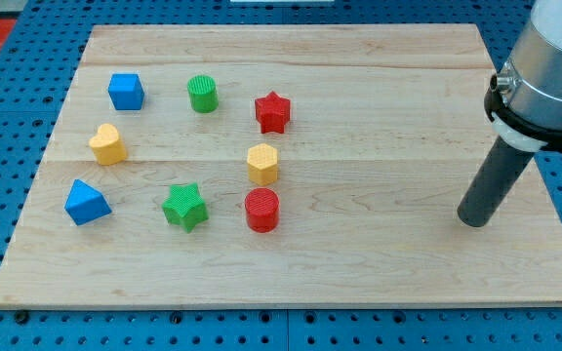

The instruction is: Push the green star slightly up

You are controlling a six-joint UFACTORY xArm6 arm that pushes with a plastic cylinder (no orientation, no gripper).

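Observation:
The green star (184, 207) lies at the lower left of the wooden board (379, 273). My tip (472, 221) rests on the board far to the view's right of the star, apart from every block. A red cylinder (261, 210) stands just right of the star. A blue triangular block (87, 202) lies to the star's left.
A yellow hexagonal block (262, 163) sits above the red cylinder. A red star (272, 112), a green cylinder (203, 94) and a blue cube (125, 91) stand along the upper part. A yellow heart-like block (107, 143) sits at the left.

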